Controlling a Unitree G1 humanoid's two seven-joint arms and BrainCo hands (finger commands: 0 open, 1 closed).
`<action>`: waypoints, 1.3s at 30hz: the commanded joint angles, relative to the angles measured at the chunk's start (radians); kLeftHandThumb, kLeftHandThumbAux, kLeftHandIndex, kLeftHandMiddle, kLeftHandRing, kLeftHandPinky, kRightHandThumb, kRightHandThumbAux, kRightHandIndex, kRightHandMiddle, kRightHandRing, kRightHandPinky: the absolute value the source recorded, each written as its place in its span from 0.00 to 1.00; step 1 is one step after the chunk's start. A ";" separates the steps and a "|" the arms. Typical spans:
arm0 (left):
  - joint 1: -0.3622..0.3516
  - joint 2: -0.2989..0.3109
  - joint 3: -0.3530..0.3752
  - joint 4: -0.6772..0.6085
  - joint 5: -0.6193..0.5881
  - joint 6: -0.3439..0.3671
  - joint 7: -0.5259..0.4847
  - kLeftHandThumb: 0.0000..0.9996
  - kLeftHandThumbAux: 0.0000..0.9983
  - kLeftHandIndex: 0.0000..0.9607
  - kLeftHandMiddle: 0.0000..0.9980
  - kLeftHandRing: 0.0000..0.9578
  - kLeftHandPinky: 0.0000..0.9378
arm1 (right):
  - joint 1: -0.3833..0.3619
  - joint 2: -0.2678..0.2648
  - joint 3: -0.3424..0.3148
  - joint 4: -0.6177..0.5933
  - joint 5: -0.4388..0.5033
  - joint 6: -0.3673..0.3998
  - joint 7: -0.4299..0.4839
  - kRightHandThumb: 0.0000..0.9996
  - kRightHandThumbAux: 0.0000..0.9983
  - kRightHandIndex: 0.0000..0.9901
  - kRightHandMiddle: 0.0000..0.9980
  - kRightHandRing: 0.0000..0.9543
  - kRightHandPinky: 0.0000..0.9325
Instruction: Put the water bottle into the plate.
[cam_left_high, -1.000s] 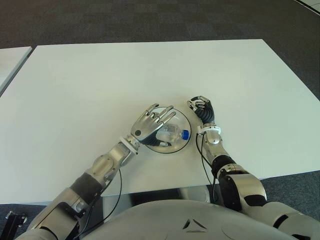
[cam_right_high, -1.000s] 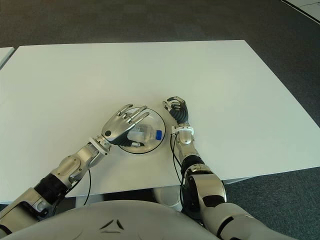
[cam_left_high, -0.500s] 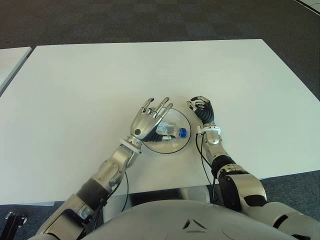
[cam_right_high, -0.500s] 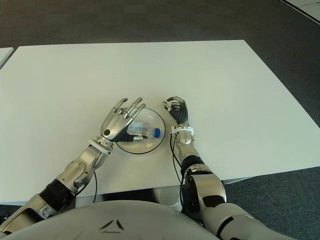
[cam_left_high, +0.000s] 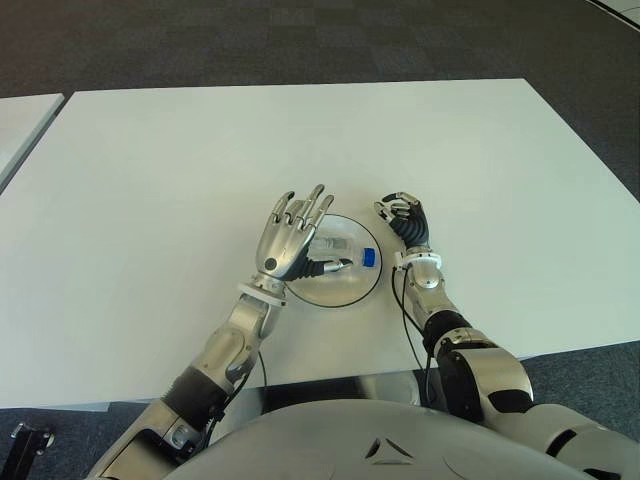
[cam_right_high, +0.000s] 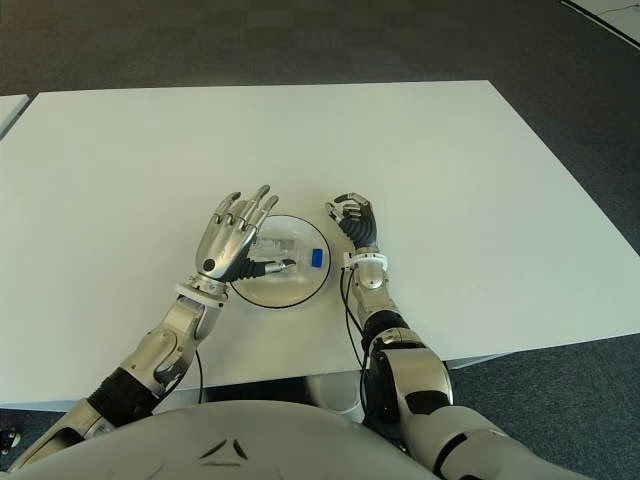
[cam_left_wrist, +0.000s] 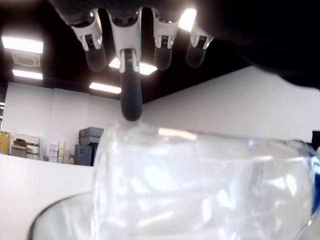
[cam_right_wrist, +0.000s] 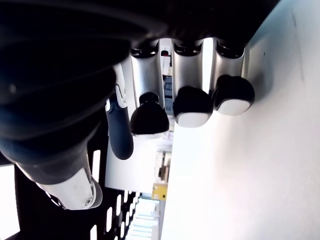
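Bottle (cam_left_high: 343, 252) lay on its side inside the plate (cam_left_high: 352, 293), blue cap toward the right hand. Left hand (cam_left_high: 290, 243) hovered over the plate's left edge, fingers spread, holding nothing. Right hand (cam_left_high: 405, 220) sat just right of the plate, fingers curled, empty. Placement looked done; only pulling the left arm away left.

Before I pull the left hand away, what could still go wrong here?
The water bottle lies on its side in the plate, so it could roll, and the rim looks shallow. The left hand is open just above it, thumb low near the bottle; a sideways sweep might nudge it out, so lifting straight up seems safer. The right hand, curled beside the plate's right edge, could knock the plate if that arm moves.
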 joint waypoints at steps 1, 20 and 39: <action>0.005 -0.028 0.014 0.049 -0.015 0.005 0.109 0.20 0.20 0.00 0.00 0.00 0.00 | 0.049 0.008 -0.002 0.035 0.009 0.050 0.007 0.74 0.71 0.44 0.89 0.93 0.95; 0.070 -0.085 0.077 -0.011 -0.203 -0.061 0.193 0.21 0.25 0.00 0.00 0.00 0.00 | 0.050 0.008 -0.001 0.034 0.005 0.047 0.005 0.74 0.71 0.44 0.89 0.93 0.96; -0.001 -0.188 0.368 0.186 -0.726 -0.389 0.113 0.01 0.53 0.00 0.00 0.00 0.00 | 0.048 0.011 -0.003 0.035 0.007 0.052 0.007 0.74 0.71 0.44 0.89 0.93 0.95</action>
